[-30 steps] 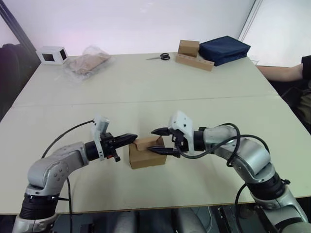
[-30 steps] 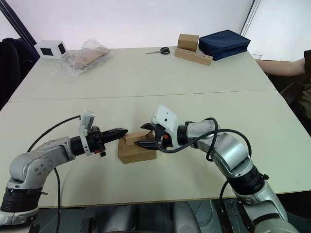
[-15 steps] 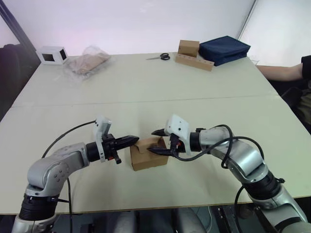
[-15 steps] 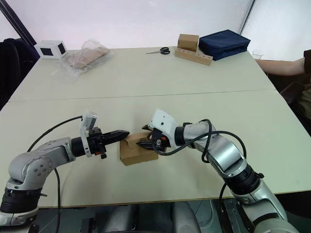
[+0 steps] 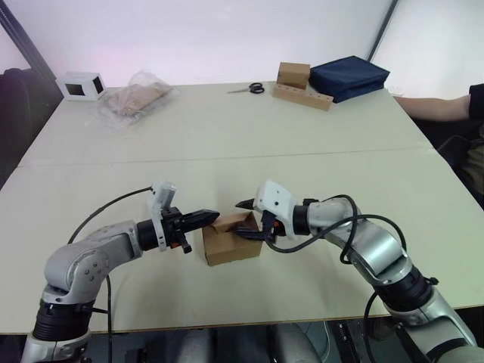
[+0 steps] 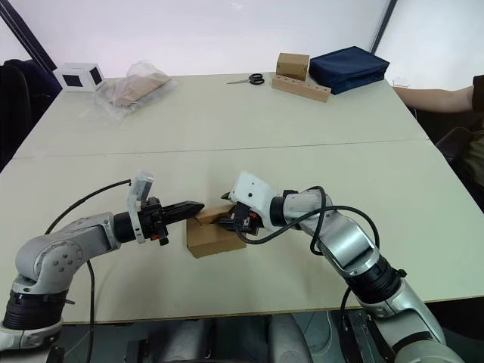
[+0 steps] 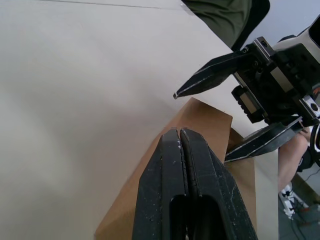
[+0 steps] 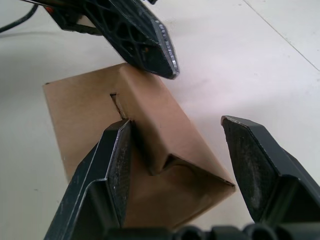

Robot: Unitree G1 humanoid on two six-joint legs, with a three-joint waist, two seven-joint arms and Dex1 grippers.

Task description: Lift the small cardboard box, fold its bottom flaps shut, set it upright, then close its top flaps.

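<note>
The small cardboard box point(image 5: 227, 246) stands on the table near the front edge, between my two grippers. One of its top flaps point(image 5: 236, 221) is bent over the opening, half folded down. My left gripper point(image 5: 214, 216) is shut and empty, its tip touching the box's upper left edge point(image 7: 200, 117). My right gripper point(image 5: 246, 220) is open and straddles the flap from the right. One of its fingers point(image 8: 116, 160) lies against the folded flap and the other point(image 8: 260, 165) hangs free beyond the box's corner.
At the back of the table are a white cube with a dark window point(image 5: 80, 85), a clear plastic bag point(image 5: 136, 97), scissors point(image 5: 248, 88), a brown cube on a hole-dotted slab point(image 5: 301, 85) and a navy bag point(image 5: 348, 76). A person's arm point(image 5: 439, 108) rests at the far right edge.
My right gripper has slid left, further over the box, with its lower finger now on the flap. My left gripper has stayed at the box's edge. The person's arm moved.
</note>
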